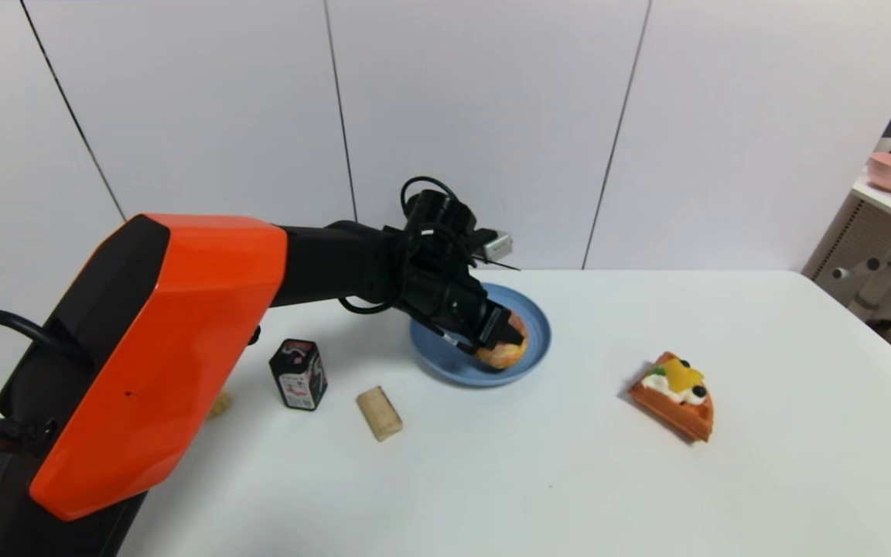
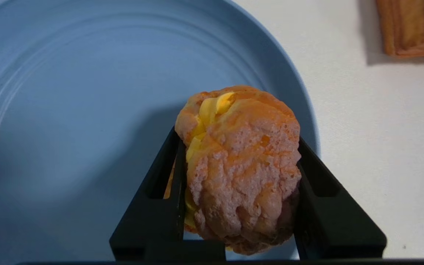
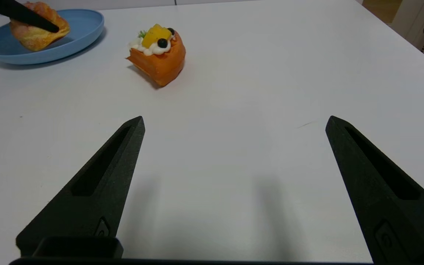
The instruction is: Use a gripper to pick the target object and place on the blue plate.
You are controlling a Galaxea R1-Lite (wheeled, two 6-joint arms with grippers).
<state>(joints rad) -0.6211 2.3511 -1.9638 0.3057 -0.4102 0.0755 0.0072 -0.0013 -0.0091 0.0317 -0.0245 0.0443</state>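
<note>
So the left pincer [image 2: 239,176] has the cream puff [image 2: 245,165] clamped by its sides, over the blue plate [image 1: 445,366] — probably so it can just be set down. Right pincer [image 3: 236,125] idles open above the tabletop [image 3: 230,88].

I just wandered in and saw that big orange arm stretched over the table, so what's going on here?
The robot's left gripper is holding a cream-puff pastry between its fingers, over the blue plate, and hasn't let go. Its right gripper waits open and empty over the table.
</note>
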